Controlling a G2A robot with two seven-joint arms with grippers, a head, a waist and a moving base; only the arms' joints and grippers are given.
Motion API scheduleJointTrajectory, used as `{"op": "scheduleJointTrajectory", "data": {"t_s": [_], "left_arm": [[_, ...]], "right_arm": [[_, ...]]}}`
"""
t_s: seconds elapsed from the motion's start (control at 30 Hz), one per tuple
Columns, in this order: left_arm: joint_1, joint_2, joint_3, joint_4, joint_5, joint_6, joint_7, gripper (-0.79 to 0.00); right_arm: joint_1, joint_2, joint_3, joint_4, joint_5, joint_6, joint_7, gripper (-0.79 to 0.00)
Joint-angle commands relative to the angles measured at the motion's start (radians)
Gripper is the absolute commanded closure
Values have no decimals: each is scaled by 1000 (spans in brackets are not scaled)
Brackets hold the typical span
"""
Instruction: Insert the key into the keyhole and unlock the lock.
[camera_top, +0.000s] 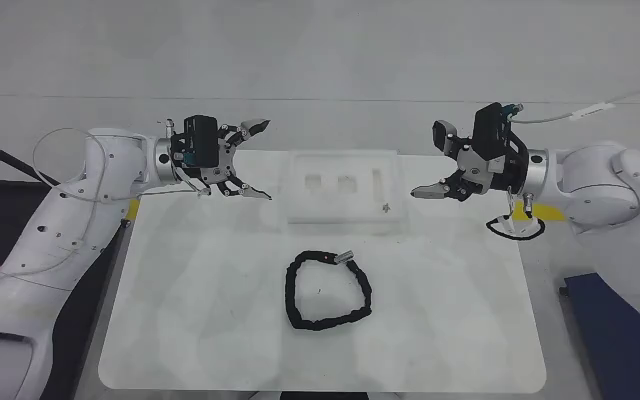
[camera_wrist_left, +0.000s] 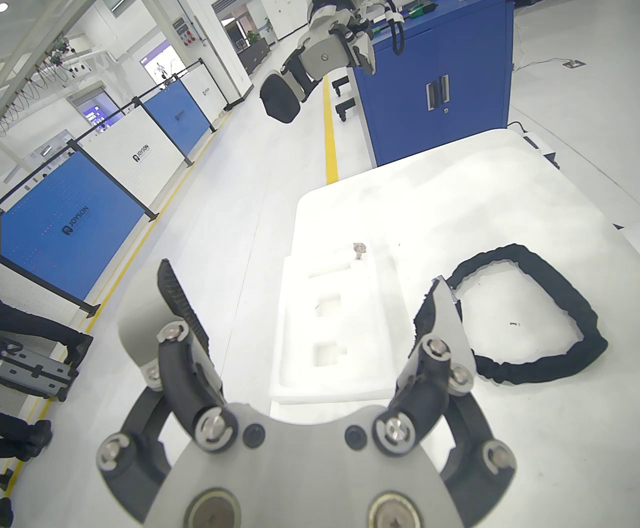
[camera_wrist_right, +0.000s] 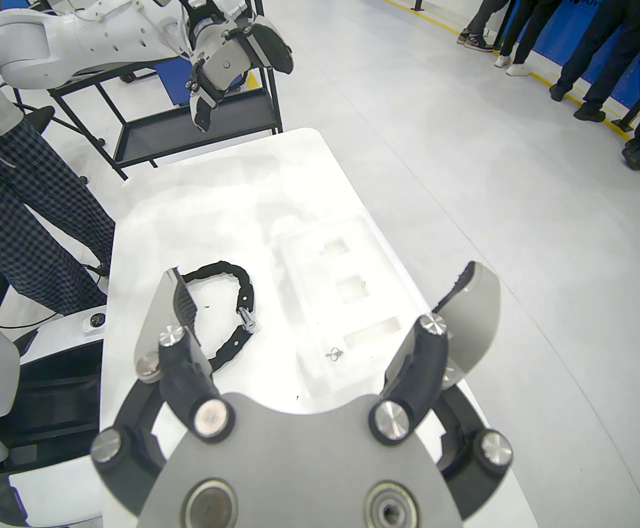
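A black sleeved chain lock (camera_top: 325, 291) lies looped in the middle of the white table (camera_top: 200, 330), its metal end (camera_top: 347, 256) pointing toward the foam tray. The small metal key (camera_top: 385, 207) rests on the right part of the white foam tray (camera_top: 345, 186). My left gripper (camera_top: 262, 158) hovers open above the table's far left corner, holding nothing. My right gripper (camera_top: 437, 160) hovers open at the far right edge, also holding nothing. The lock (camera_wrist_left: 545, 320) and key (camera_wrist_left: 358, 248) appear past the left gripper (camera_wrist_left: 310, 300). The right gripper (camera_wrist_right: 325, 295) frames the key (camera_wrist_right: 334, 354) and lock (camera_wrist_right: 235, 320).
The foam tray has several rectangular cut-outs (camera_top: 330, 183). A small black cable loop (camera_top: 515, 228) hangs from my right wrist. A blue cabinet (camera_wrist_left: 440, 75) stands beyond one side of the table, a black cart (camera_wrist_right: 195, 125) beyond the other.
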Motion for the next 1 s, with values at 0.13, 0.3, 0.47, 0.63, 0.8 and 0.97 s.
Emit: {"op": "scheduleJointTrajectory", "data": {"t_s": [0.13, 0.3, 0.47, 0.63, 0.8, 0.97], "left_arm": [[0, 0, 0, 0, 0, 0, 0, -785], [0, 0, 0, 0, 0, 0, 0, -785], [0, 0, 0, 0, 0, 0, 0, -785], [0, 0, 0, 0, 0, 0, 0, -785], [0, 0, 0, 0, 0, 0, 0, -785], [0, 0, 0, 0, 0, 0, 0, -785]], "right_arm": [[0, 0, 0, 0, 0, 0, 0, -785], [-19, -4, -2, 4, -3, 52, -22, -785], [-49, -21, -31, 1, 72, 250, 17, -785], [-58, -41, -66, -27, 156, 506, 126, -785], [-46, -68, -106, -54, 210, 768, 232, -785], [-31, -103, -156, -32, 263, 910, 280, -785]]}}
